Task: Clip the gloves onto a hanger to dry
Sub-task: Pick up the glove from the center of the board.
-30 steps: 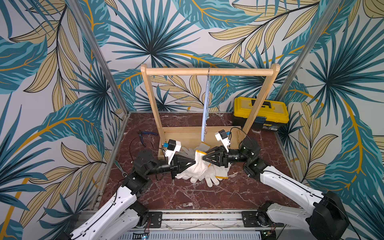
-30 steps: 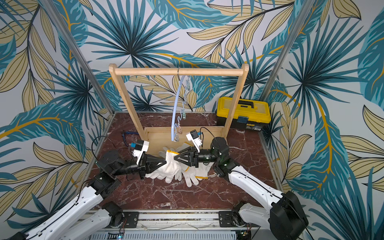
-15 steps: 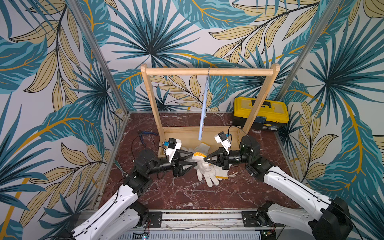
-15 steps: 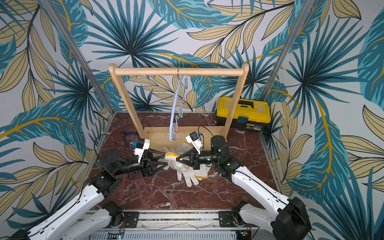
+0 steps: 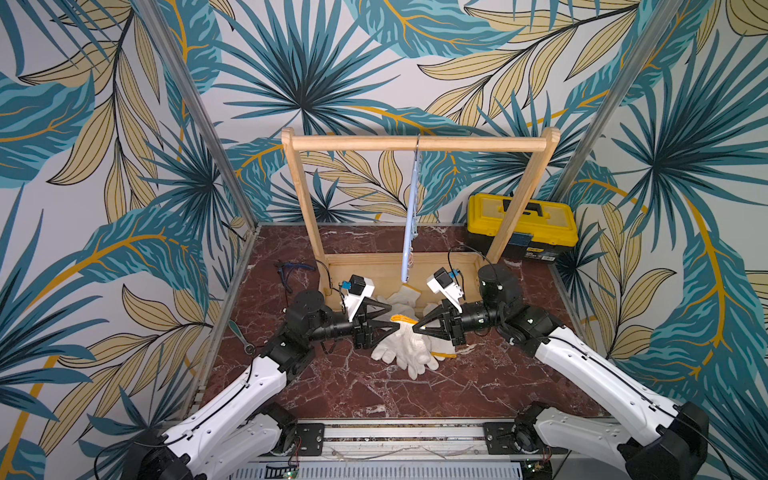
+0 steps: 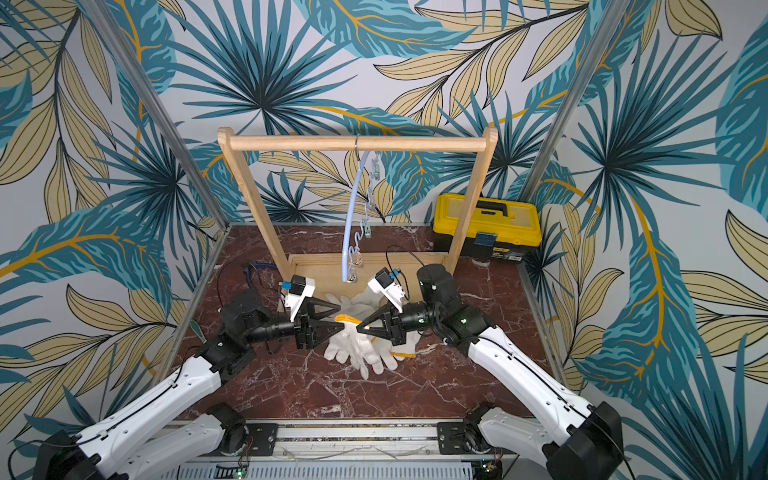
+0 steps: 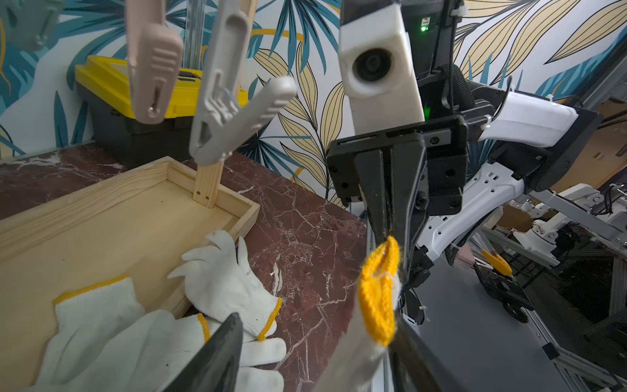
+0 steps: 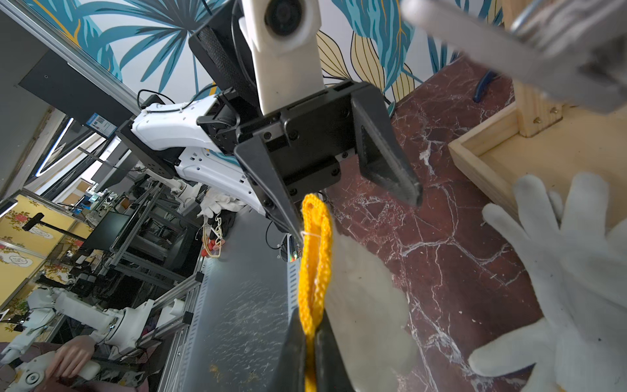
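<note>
The right claw (image 5: 414,328) is pinched on a glove's (image 5: 405,348) yellow cuff. Facing it, the left claw (image 5: 394,318) stands spread, just beside that cuff.

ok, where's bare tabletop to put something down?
Free: marble tabletop between glove pile and front rail; strip behind rack tray, left of toolbox. Crowded: centre around that pile; pliers and wrench along the left edge.

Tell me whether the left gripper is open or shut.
Open. In the right wrist view the left gripper has its fingers well apart; the right gripper pinches the glove by its yellow cuff.
</note>
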You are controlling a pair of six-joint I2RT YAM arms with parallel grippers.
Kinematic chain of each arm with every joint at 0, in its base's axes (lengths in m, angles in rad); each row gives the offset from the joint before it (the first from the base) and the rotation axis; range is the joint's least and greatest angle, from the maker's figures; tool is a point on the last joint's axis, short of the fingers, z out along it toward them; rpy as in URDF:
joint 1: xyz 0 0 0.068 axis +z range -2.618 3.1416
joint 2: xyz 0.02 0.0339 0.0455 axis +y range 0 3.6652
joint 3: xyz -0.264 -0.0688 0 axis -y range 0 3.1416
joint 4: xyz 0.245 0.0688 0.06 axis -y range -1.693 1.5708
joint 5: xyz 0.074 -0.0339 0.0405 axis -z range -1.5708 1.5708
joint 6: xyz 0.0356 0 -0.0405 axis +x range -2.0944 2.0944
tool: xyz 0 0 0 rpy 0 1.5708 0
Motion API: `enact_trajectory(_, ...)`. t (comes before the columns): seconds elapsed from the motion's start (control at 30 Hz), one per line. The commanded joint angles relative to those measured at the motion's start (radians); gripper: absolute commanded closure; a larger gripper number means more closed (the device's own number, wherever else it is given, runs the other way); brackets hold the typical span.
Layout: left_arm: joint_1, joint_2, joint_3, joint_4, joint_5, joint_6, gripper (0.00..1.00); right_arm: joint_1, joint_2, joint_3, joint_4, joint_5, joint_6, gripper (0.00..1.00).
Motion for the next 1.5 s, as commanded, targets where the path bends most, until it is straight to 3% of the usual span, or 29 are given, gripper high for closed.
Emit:
enact_trajectory(0.0,0.003,-0.009,0.076,-0.007,0.03,0.053,0.33,0.0,0.006,0.019,-0.1,-0.03,-0.069,1.0)
enact_trajectory(0.23,-0.01,0.03,0.112,-0.007,0.153,0.042,0.44,0.0,0.015,0.019,-0.033,-0.025,-0.036,1.0)
enact_trajectory(0.53,-0.045,0.057,0.119,-0.007,0.14,0.052,0.5,0.0,0.02,0.025,-0.002,-0.025,-0.027,1.0)
enact_trajectory(0.73,-0.046,0.06,0.126,-0.007,0.126,0.053,0.63,-0.001,0.015,0.025,0.014,-0.021,-0.019,1.0)
enact_trajectory(0.97,-0.051,0.076,0.136,-0.007,0.127,0.058,0.64,0.001,0.016,0.025,0.029,-0.024,-0.01,1.0)
enact_trajectory(1.47,-0.066,0.091,0.158,-0.007,0.159,0.064,0.77,0.0,0.005,0.024,0.04,-0.007,-0.018,1.0)
